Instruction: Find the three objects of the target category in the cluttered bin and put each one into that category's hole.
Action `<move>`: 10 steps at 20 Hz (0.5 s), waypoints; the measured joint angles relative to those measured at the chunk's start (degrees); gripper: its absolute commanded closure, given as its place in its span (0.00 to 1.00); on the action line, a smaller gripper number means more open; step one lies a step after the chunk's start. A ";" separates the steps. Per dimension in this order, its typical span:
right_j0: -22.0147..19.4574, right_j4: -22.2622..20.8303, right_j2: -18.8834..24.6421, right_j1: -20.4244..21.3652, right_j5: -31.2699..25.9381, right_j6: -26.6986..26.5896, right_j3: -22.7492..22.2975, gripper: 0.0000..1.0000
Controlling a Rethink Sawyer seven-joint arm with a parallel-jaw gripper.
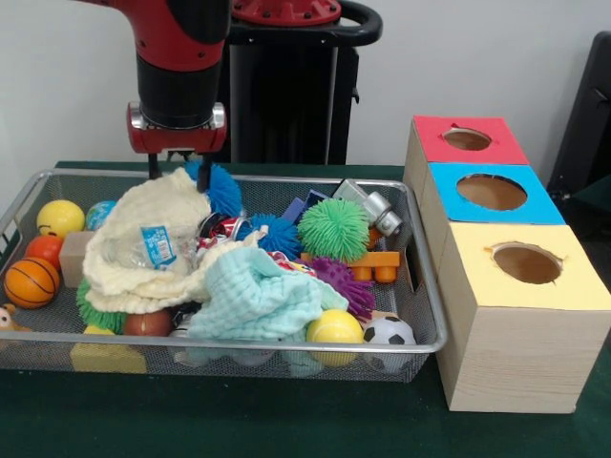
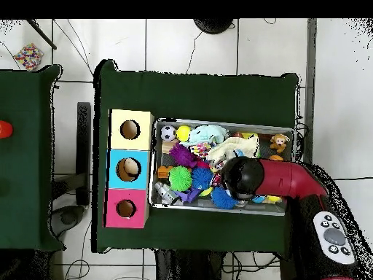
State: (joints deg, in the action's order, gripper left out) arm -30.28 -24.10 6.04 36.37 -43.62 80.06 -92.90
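Note:
The silver wire-mesh bin (image 1: 431,303) is full of clutter on the green table; it also shows in the overhead view (image 2: 218,122). One tan plush animal (image 1: 8,320) peeks in at the bin's near left corner and lies in the bin's top right corner in the overhead view (image 2: 277,143). No other plush toy shows. My gripper (image 1: 179,172) hangs over the bin's far left part, open and empty, its fingertips just at the top of a cream cloth (image 1: 143,243). In the overhead view the arm's wrist (image 2: 240,179) hides it. The red-topped box's hole (image 1: 467,139) (image 2: 126,208) is empty.
A mint cloth (image 1: 258,298) lies beside the cream one. Spiky balls in green (image 1: 332,229), blue (image 1: 225,189) and purple (image 1: 346,281), a toy basketball (image 1: 31,281), a soccer ball (image 1: 389,331) and yellow balls fill the bin. Blue-topped (image 1: 492,192) and yellow-topped (image 1: 526,263) boxes stand beside the red one.

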 measured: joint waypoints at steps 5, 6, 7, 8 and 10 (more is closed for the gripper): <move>0.74 -1.14 -0.30 -1.23 0.00 0.00 2.62 0.00; 0.91 -1.40 -0.35 -1.51 0.00 0.00 3.21 0.00; 1.07 -1.66 -0.41 -1.79 0.00 0.00 3.80 0.00; 1.10 -1.76 -0.40 -1.93 0.00 0.00 4.12 0.00; 1.19 -2.35 -0.40 -2.52 0.00 0.00 5.62 0.00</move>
State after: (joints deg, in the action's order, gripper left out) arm -29.09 -26.45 5.64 33.86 -43.62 80.06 -87.28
